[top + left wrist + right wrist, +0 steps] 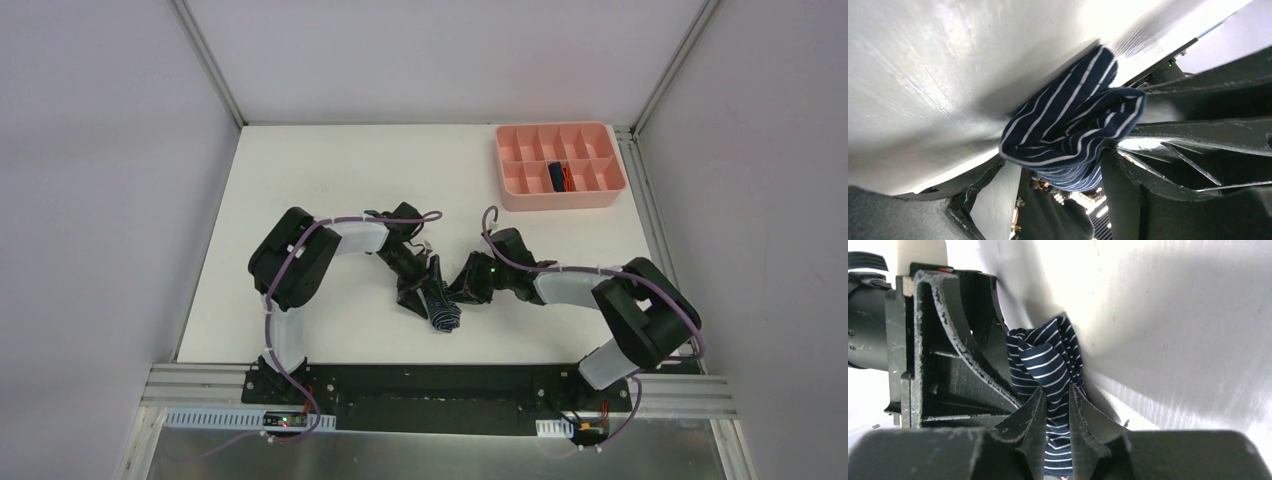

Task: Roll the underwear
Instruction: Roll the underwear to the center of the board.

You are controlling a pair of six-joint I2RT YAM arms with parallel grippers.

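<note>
The dark blue striped underwear (445, 318) lies bunched on the white table between my two grippers. In the right wrist view my right gripper (1055, 396) is shut on a fold of the striped underwear (1043, 357), the cloth pinched between both fingers. In the left wrist view the striped bundle (1073, 125) sits between the spread fingers of my left gripper (1050, 165), which stands open, with bare table showing beside one finger. From above, the left gripper (420, 288) and right gripper (457, 293) meet over the cloth. The navy and orange underwear (560, 177) lies in a tray compartment.
The pink compartment tray (520, 165) stands at the back right of the table. The table's near edge and the arm bases lie just below the cloth. The left gripper's black body (948, 360) is close against the right gripper.
</note>
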